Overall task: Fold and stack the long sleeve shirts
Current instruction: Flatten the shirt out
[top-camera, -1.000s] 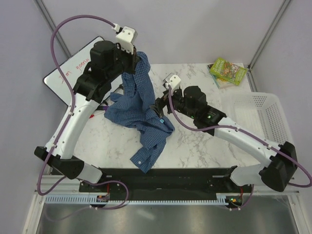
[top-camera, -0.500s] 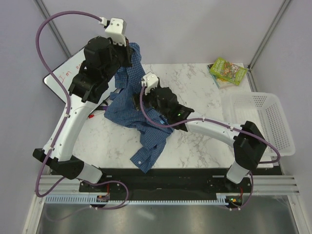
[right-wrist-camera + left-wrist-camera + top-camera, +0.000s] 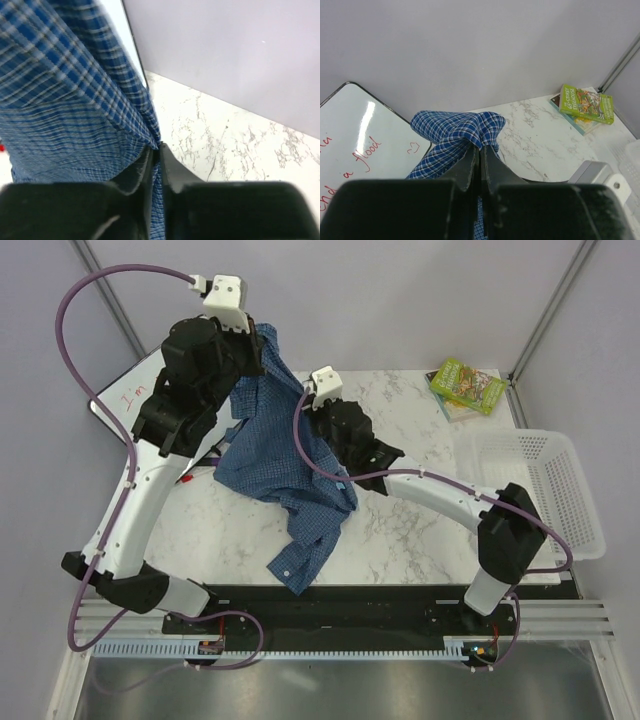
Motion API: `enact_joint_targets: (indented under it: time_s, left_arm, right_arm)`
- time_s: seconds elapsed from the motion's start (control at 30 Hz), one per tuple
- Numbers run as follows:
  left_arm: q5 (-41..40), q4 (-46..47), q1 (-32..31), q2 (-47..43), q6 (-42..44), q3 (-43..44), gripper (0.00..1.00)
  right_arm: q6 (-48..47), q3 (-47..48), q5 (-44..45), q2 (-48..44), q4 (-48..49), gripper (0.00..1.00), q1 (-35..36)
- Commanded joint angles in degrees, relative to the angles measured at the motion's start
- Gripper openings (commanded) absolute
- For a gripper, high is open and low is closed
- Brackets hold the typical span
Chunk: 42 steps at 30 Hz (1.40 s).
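Observation:
One blue checked long sleeve shirt [image 3: 290, 475] hangs from high at the back left down onto the marble table [image 3: 420, 530], and its lower part lies crumpled with a sleeve trailing toward the front. My left gripper [image 3: 258, 345] is raised and shut on a bunch of the cloth [image 3: 455, 129] at its top. My right gripper [image 3: 303, 410] sits lower on the right and is shut on the hanging shirt's side edge [image 3: 75, 100]. In each wrist view the cloth is pinched between that gripper's closed fingers [image 3: 492, 165] [image 3: 172, 167].
A whiteboard [image 3: 125, 398] with red writing leans at the back left. A green book [image 3: 466, 386] lies at the table's back right corner. A white mesh basket [image 3: 540, 485] stands at the right edge.
My right arm swung from the shirt's middle up to its side edge and closed on the cloth. My left arm lifted the shirt higher and a little left.

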Motion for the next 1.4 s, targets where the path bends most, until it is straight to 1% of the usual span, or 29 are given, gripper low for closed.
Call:
enact_joint_targets:
  time_s: [0.0,0.17,0.33,0.37,0.43,0.47,0.5,0.53,0.57,0.6,0.67,0.7,0.73,0.77,0.8,0.83,0.87,0.9,0.97,1.0,1.03,1.07,1.13,1.17,1.2,1.23,1.27,1.3,1.37]
  left_arm:
    - [-1.05,3.82,-0.23,-2.78,-2.38,-1.17,0.02]
    - [-2.37,4.17,-0.23,-3.31,-1.15,-3.81,0.02]
    - [-6.14,5.40,-0.15,-5.24,3.67,-7.15,0.02]
    - [-6.84,5.75,-0.15,-5.77,3.77,-7.77,0.02]
    - [-6.68,6.11,-0.06,-7.26,6.84,-10.31,0.02]
    - [-5.02,6.20,-0.06,-9.70,7.46,-12.93,0.02]
    - [2.04,6.11,-0.06,-11.03,8.51,-14.61,0.02]
    - [6.38,6.02,-0.15,-13.05,10.08,-16.72,0.02]
    - [11.47,5.32,-0.15,-17.07,11.32,-21.44,0.02]
    - [21.96,4.53,-0.15,-19.63,12.72,-23.75,0.02]
    - [26.01,3.12,-0.67,-23.77,14.32,-29.36,0.02]
    - [24.28,1.90,-0.76,-27.53,14.06,-30.87,0.02]
    - [21.57,1.28,-0.76,-28.96,12.92,-31.93,0.02]
    - [17.97,0.93,-0.76,-30.45,12.13,-33.68,0.02]
    - [11.58,0.58,-0.76,-32.73,11.77,-34.22,0.02]
    - [9.35,-0.12,-0.76,-34.06,11.25,-34.58,0.02]
    - [7.50,-0.22,-0.76,-35.29,10.98,-34.84,0.02]
    - [5.22,-0.05,-0.76,-36.43,10.63,-34.76,0.02]
    - [4.40,-0.22,-0.76,-39.07,9.49,-33.45,0.02]
    - [4.84,0.04,-0.76,-39.78,9.22,-33.26,0.02]
    - [5.62,0.04,-0.76,-40.22,9.65,-33.17,0.02]
    - [6.50,0.04,-0.76,-39.88,10.01,-33.61,0.02]
    - [8.79,-0.04,-0.76,-38.56,10.97,-34.84,0.02]
    - [9.84,-0.57,-0.76,-35.25,11.06,-36.15,0.02]
    - [11.42,-0.66,-0.76,-33.30,11.24,-36.68,0.02]
    - [11.35,-0.75,-0.76,-30.50,10.54,-37.04,0.02]
    - [10.91,-0.14,-0.76,-25.51,9.67,-37.13,0.02]
    - [9.86,0.83,-0.76,-22.59,8.88,-37.13,0.02]
    - [8.62,3.81,-0.76,-17.83,6.15,-36.61,0.02]
  right_arm:
    - [-4.34,-0.19,-0.78,-5.17,1.42,0.00,-1.84]
    - [-7.78,-1.42,-6.75,-8.96,1.51,0.00,-2.63]
    - [-7.70,-0.98,-10.89,-13.88,-4.11,0.00,-6.58]
    - [-7.44,-1.24,-12.99,-15.28,-5.77,0.00,-7.45]
    - [-6.74,-1.51,-14.14,-16.25,-7.36,0.00,-8.95]
    - [-6.12,-1.77,-15.63,-16.95,-9.11,0.00,-9.57]
    - [-5.51,-2.12,-18.25,-17.31,-9.65,0.00,-10.27]
    - [-5.15,-2.82,-19.32,-17.75,-9.91,0.00,-10.36]
    - [-4.63,-3.78,-21.60,-18.45,-11.05,0.00,-10.45]
    - [-4.27,-4.14,-24.67,-18.80,-11.84,0.00,-10.37]
    - [-2.95,-5.54,-29.07,-19.94,-14.99,0.00,-10.54]
    - [-2.43,-6.16,-31.61,-20.38,-16.06,0.00,-10.54]
    - [-1.99,-6.95,-38.43,-20.91,-17.11,0.00,-10.54]
    - [-1.37,-8.61,-41.71,-22.05,-19.56,0.00,-10.45]
    - [-0.32,-9.41,-46.36,-22.41,-20.63,0.00,-10.28]
    - [-0.40,-9.77,-51.80,-22.76,-22.21,0.00,-9.41]
    - [-1.19,-10.12,-54.46,-23.54,-25.35,0.00,-8.18]
    - [-3.02,-10.12,-57.01,-23.90,-26.78,0.00,-5.21]
    - [-3.74,-9.16,-62.80,-25.04,-29.41,0.00,-1.94]
    - [-3.74,-8.63,-63.80,-25.13,-29.69,0.00,0.42]
    - [-2.78,-8.02,-64.59,-25.05,-29.95,0.00,0.71]
    - [-1.99,-6.71,-63.90,-24.18,-30.56,0.00,0.80]
    - [-2.07,-5.82,-64.50,-22.94,-31.62,0.00,-2.53]
    - [-1.64,-6.08,-65.73,-21.02,-31.71,0.00,-4.72]
    - [-1.46,-6.17,-68.53,-19.70,-31.97,0.00,-9.35]
    - [-1.72,-6.08,-69.60,-18.03,-32.85,0.00,-11.66]
    - [-4.94,-5.47,-70.83,-14.80,-35.64,0.00,-13.77]
    - [-6.36,-5.12,-71.19,-13.11,-36.97,0.01,-17.88]
    - [-8.65,-4.41,-71.63,-8.99,-38.56,0.08,-21.77]
